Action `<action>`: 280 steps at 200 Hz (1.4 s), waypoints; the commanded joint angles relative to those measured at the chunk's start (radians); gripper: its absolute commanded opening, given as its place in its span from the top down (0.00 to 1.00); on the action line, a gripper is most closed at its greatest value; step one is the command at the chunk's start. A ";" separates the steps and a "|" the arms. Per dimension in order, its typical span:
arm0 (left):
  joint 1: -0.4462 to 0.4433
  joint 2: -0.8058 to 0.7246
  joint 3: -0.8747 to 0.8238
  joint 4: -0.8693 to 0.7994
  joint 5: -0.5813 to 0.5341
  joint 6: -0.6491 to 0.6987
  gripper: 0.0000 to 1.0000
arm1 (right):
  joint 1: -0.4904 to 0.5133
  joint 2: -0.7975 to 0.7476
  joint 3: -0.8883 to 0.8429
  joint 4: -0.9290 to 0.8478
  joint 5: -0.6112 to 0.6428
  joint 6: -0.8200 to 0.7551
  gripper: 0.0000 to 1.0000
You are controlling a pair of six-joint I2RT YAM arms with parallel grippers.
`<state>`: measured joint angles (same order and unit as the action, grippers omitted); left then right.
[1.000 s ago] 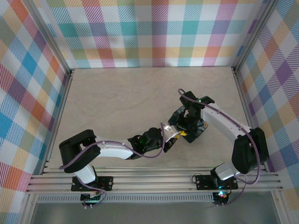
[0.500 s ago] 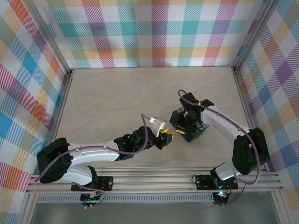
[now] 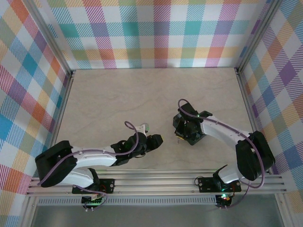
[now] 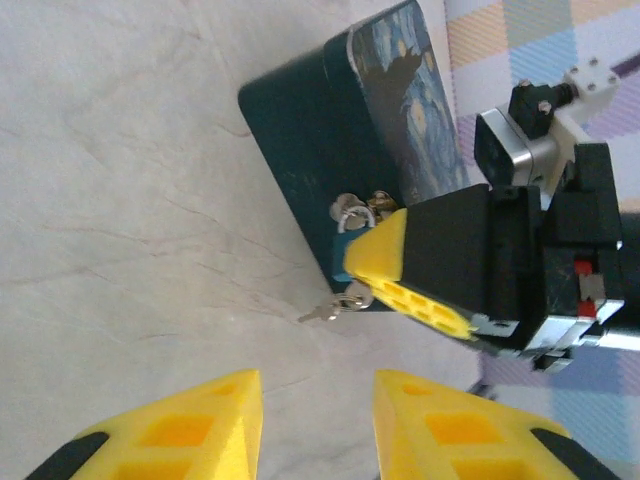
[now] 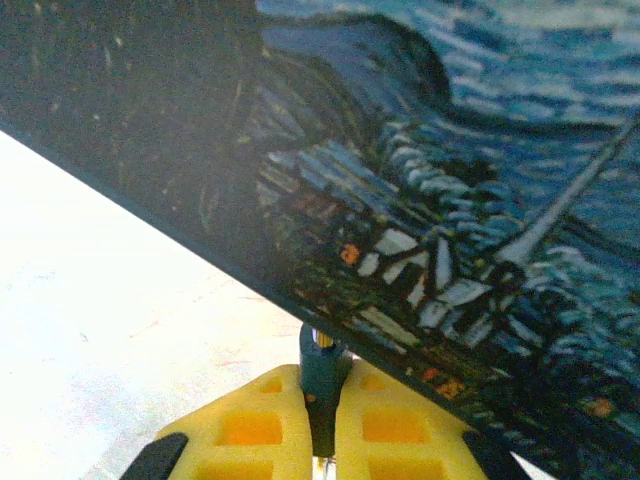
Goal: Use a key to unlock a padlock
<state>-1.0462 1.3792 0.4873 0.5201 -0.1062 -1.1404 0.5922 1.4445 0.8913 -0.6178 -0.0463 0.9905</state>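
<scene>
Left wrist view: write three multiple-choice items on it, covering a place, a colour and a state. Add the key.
1. Where is the padlock?
A) against the dark box's side wall
B) on the box's lid
C) alone on bare table

2. What colour are the fingers at the bottom edge?
A) red
B) yellow
C) green

3. The left hand is:
A) shut on the padlock
B) shut on the box
C) open, empty

1 A: its shackle sits at the box wall, with the right hand clamped on it.
2 B: both fingers are yellow.
3 C: only bare table shows between its fingers.
</scene>
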 commanded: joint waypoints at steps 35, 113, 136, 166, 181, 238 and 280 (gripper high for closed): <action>0.021 0.201 0.005 0.291 0.040 -0.429 0.73 | 0.062 0.003 -0.084 0.204 0.048 0.186 1.00; 0.145 0.219 0.084 0.081 0.133 -0.402 0.69 | 0.095 0.096 -0.044 0.193 0.046 0.150 1.00; 0.236 0.147 0.068 -0.032 0.189 -0.266 0.68 | 0.123 0.118 -0.021 0.129 0.037 0.067 1.00; 0.340 0.091 0.110 -0.230 0.268 -0.056 0.68 | 0.169 0.157 -0.012 0.078 -0.014 -0.105 1.00; 0.372 0.082 0.136 -0.312 0.298 0.018 0.68 | 0.196 0.168 -0.016 0.056 -0.014 -0.189 1.00; 0.381 0.097 0.111 -0.237 0.337 0.110 0.67 | 0.208 0.095 -0.109 0.142 -0.027 -0.272 1.00; 0.382 0.071 0.288 -0.475 0.271 0.301 0.65 | 0.195 0.040 -0.067 0.108 -0.079 -0.304 1.00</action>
<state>-0.6704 1.4811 0.6559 0.1825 0.1974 -0.9909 0.7933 1.5009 0.8337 -0.4091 -0.0090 0.7181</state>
